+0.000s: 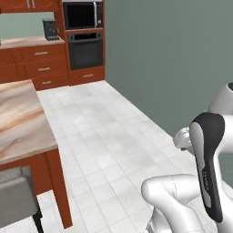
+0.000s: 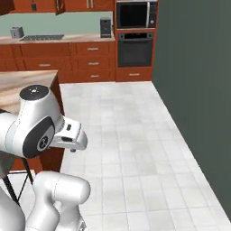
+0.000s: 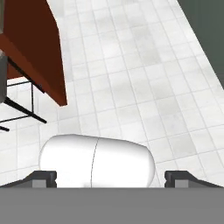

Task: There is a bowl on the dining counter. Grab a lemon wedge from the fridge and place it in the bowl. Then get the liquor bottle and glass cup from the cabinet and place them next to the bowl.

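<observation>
Below the hand, I see my gripper (image 3: 110, 179) with its jaws spread wide and nothing between them, pointing down at white floor tiles (image 3: 144, 65). Beside it stands the dining counter (image 1: 20, 120); I can't make out a bowl on it. Farther off are the oven (image 2: 134, 49) and microwave (image 2: 135, 14).

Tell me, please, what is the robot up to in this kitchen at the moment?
Nothing is being handled right now. The gripper is open and empty, pointed down at the tiled floor. The arm is folded in over the base beside the wooden dining counter, with a stool at its near end. The wall oven and microwave stand across the room.
</observation>
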